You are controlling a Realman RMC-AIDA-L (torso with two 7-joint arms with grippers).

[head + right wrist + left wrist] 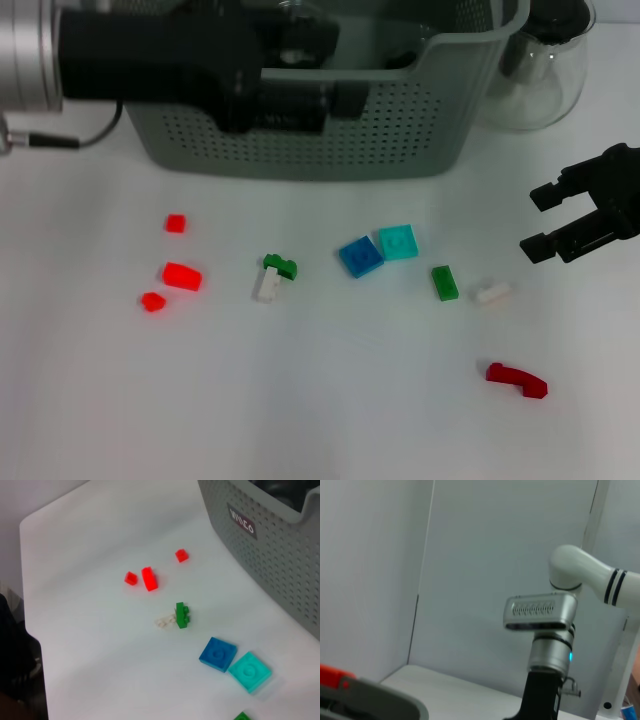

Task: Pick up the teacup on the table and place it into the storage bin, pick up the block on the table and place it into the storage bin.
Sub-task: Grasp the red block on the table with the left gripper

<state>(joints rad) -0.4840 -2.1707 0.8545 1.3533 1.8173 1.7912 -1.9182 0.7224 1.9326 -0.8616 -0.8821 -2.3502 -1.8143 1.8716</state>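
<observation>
Storage bin [300,140] sits at the worktop's far edge, long axis running left-right, left arm reaching over it, while the right gripper [560,222] hovers open near scattered blocks.

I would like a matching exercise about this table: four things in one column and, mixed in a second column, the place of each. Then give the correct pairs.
Things
1. storage bin
2. glass jug
3. dark red curved block
4. blue block

Places
A. touching the turquoise block, near the middle of the table
B. nearest the robot, on its right side
C. at the far edge, with the left arm reaching over its rim
D. beside the bin, at the far right

Pairs: 1-C, 2-D, 3-B, 4-A
</observation>
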